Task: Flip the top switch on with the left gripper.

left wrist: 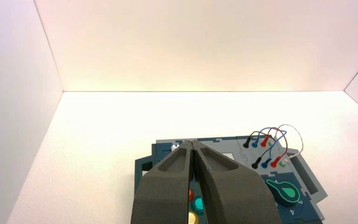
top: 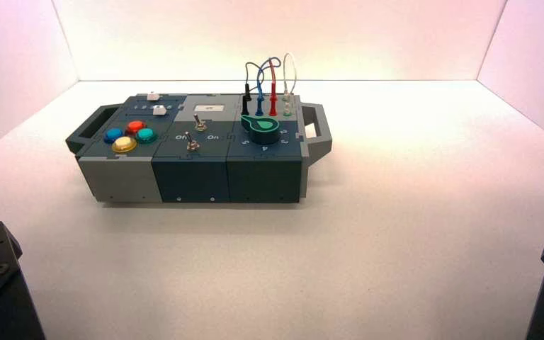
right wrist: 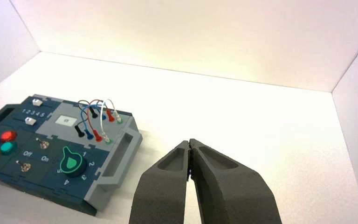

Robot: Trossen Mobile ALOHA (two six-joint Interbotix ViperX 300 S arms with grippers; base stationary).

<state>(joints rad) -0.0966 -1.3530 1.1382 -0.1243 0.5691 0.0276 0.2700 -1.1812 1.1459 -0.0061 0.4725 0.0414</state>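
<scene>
The black left hand (left wrist: pixel 193 142) hangs back from the blue and grey box (top: pixel 120 177), short of the round coloured buttons (top: pixel 129 136), with its two fingers pressed together. On the dark-blue middle panel, the tiny silver top switch (top: pixel 200 124) stands just below the white rectangular label (top: pixel 208 108), with its twin switch (top: pixel 193 145) nearer the front. The black right hand (right wrist: pixel 189 142) waits over the white worktop (top: pixel 397 234), well right of the box, fingers pressed together too

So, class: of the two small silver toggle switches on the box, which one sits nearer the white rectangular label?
The far silver toggle switch, directly beside the white rectangular label; its twin sits closer to the box's front edge.
</scene>
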